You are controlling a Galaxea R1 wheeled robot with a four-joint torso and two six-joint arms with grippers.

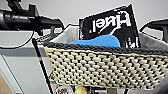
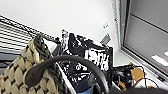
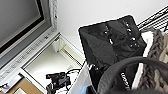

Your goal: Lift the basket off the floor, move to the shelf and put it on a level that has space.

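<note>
White wall filled the background as the basket (image 1: pixel 105 67) was held high, near the shelf (image 1: pixel 41 63). A black pouch (image 1: pixel 110 23) stood tall inside. Both claws were clenched on the basket's rim. A tilt could spill that pouch.

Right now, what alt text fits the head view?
A woven basket with a dark rim is held up close, carrying a black pouch and a blue item. The left arm reaches to its end, with a pale wall behind.
</note>
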